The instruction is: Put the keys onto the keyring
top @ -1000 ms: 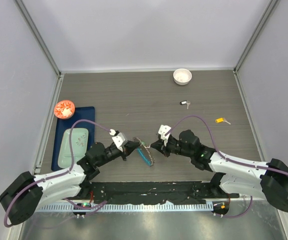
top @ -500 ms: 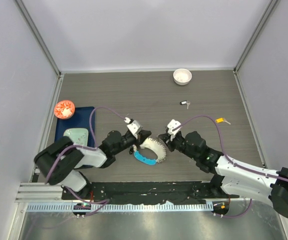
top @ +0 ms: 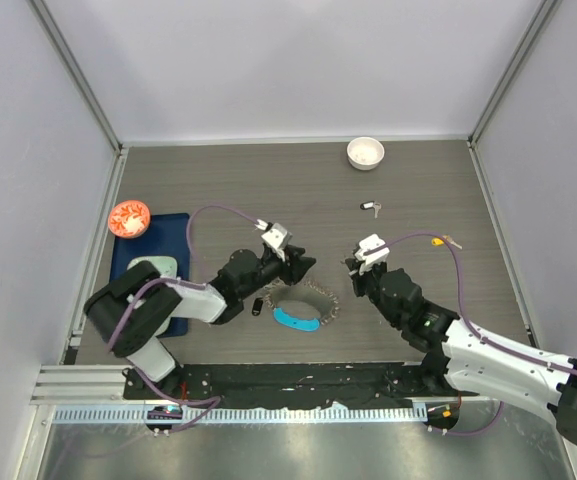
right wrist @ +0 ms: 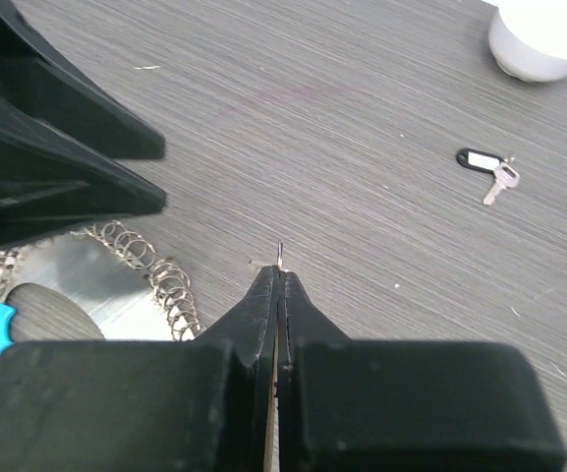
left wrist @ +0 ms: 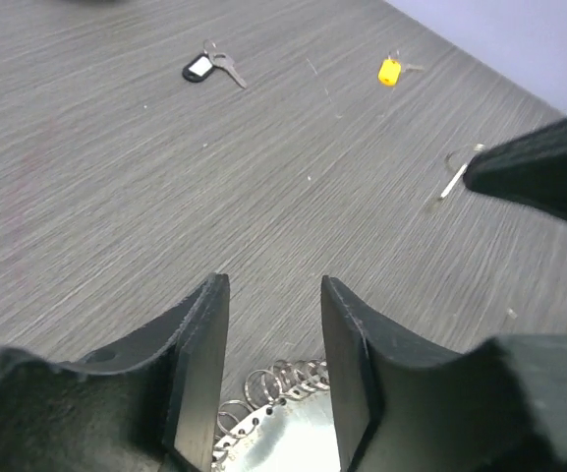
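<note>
The keyring (top: 306, 304) lies flat on the table, a loop of silver links with a blue segment (top: 296, 320). My left gripper (top: 304, 266) hovers over its far edge, open and holding nothing; the links (left wrist: 281, 382) show between its fingers (left wrist: 200, 359). My right gripper (top: 354, 272) is just right of the ring and shut on a thin silver key (right wrist: 280, 256), whose tip pokes out of the jaws. That key (left wrist: 456, 178) also shows in the left wrist view. A black-tagged key (top: 370, 207) and a yellow-tagged key (top: 442, 241) lie farther back on the right.
A white bowl (top: 365, 152) stands at the back. A red round thing (top: 128, 217) sits at the corner of a blue mat (top: 136, 262) on the left. A small dark object (top: 256, 306) lies left of the ring by my left arm.
My left gripper has opened and let go of the keyring, which dropped flat onto the table. Both grippers have shifted right and farther back. The right one stayed shut.
</note>
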`<state>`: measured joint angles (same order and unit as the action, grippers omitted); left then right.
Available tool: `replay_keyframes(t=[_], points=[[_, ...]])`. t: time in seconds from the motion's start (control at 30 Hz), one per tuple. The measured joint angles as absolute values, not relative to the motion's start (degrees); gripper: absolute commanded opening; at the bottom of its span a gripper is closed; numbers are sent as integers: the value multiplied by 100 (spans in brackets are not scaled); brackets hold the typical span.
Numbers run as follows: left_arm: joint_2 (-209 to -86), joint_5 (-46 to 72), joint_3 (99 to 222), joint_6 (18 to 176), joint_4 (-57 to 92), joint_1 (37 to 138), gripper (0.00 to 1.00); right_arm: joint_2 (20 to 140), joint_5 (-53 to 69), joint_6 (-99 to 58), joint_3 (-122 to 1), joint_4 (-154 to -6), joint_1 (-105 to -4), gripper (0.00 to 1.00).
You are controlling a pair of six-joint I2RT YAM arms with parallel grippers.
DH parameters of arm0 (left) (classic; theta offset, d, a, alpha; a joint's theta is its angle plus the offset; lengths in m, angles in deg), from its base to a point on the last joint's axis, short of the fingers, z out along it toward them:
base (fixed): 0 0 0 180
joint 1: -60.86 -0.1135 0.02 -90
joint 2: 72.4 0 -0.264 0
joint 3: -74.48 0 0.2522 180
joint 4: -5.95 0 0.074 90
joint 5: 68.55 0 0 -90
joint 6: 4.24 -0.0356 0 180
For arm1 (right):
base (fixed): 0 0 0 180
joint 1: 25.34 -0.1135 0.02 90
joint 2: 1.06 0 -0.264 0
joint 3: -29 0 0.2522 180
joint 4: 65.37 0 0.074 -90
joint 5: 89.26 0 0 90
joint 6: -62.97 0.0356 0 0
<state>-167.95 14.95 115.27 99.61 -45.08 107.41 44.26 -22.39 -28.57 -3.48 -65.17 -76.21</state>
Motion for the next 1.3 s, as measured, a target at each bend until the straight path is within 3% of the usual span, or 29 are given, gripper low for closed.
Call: replay_keyframes(t=[0.1, 0.23, 0.57, 1.0, 1.3], points=[[-16139, 1711, 11688, 10286, -3496, 10795, 57, 4419, -2447, -2833, -306, -6535, -7621, 1], [-15615, 2128, 12165, 10658, -1774, 11073, 60, 4419, -2598, -2817, -254, -6552, -7621, 1], [-16019, 2627, 13076, 11591, 1754, 12109, 61, 4386, -2668, -2815, -238, -6550, -7621, 1], [-16340, 3018, 13511, 11779, 3074, 12140, 64, 4281, -2598, -2686, -193, -6552, -7621, 1], [-15827, 3429, 13173, 11676, 3845, 11318, 65, 4500, -2224, -2688, -193, -6552, -7621, 1]])
